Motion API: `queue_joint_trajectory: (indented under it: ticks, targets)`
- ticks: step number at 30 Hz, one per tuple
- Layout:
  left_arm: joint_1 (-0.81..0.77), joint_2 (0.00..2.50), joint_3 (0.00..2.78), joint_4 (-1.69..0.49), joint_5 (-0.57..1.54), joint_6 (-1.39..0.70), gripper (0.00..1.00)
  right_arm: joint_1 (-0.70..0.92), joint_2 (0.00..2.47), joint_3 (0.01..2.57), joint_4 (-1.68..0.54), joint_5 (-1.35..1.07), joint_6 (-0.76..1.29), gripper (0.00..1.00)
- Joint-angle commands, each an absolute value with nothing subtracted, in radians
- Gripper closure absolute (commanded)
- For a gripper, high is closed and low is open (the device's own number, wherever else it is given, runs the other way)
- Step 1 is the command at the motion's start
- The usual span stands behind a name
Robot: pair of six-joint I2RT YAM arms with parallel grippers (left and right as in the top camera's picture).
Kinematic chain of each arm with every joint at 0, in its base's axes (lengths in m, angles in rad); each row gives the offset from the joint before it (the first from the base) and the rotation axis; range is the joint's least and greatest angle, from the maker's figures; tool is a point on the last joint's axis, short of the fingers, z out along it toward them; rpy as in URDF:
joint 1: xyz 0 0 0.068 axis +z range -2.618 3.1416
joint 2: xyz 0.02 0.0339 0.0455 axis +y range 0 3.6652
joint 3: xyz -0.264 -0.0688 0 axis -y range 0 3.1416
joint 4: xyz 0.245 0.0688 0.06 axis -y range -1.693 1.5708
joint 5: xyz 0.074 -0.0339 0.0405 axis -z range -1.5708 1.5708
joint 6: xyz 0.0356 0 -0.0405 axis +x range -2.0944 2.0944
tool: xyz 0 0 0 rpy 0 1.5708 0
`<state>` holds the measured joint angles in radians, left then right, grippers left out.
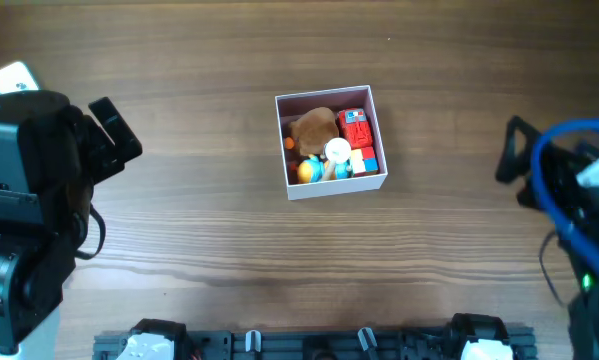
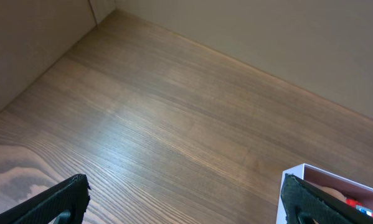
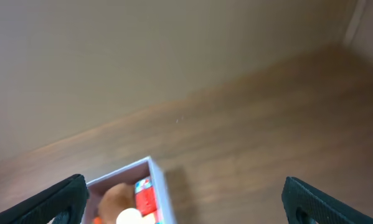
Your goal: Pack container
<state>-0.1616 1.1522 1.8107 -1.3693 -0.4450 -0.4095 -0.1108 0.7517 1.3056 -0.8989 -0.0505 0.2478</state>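
This looks like a robotics lab workstation. The left arm point(image 1: 24, 200) and right arm point(image 1: 579, 200), the latter trailing a blue cable point(image 1: 542, 190), flank a wood-grain table point(image 1: 199, 230) with a black mounting rail point(image 1: 309, 345) at its near edge. Plain beige panels point(image 2: 30, 43) wall the table in.
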Motion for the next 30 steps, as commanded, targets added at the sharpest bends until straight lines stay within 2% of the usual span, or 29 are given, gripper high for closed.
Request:
queue_joint_trajectory:
  ticks: [1,2,6,10,17,24,30]
  targets:
    - [-0.154,1.152,1.811,-1.370,-0.455,-0.424,0.00,-0.116,0.625,1.200,-0.884,-0.047,-0.040,0.00]
    - [-0.154,1.152,1.811,-1.370,-0.455,-0.424,0.00,-0.116,0.556,1.131,-0.872,-0.096,-0.124,0.00]
    - [-0.154,1.152,1.811,-1.370,-0.455,-0.424,0.00,-0.117,0.397,0.949,-0.837,-0.194,-0.209,0.00]
    - [-0.154,1.152,1.811,-1.370,-0.455,-0.424,0.00,-0.117,0.248,0.722,-0.770,-0.258,-0.205,0.00]
    - [-0.154,1.152,1.811,-1.370,-0.455,-0.424,0.00,-0.117,0.123,0.386,-0.527,-0.268,-0.128,0.00]
    - [-0.154,1.152,1.811,-1.370,-0.455,-0.424,0.00,-0.116,0.015,0.208,-0.471,-0.272,-0.128,0.00]
    - [-0.154,1.152,1.811,-1.370,-0.455,-0.424,0.00,-0.115,0.003,0.155,-0.455,-0.287,-0.128,0.00]
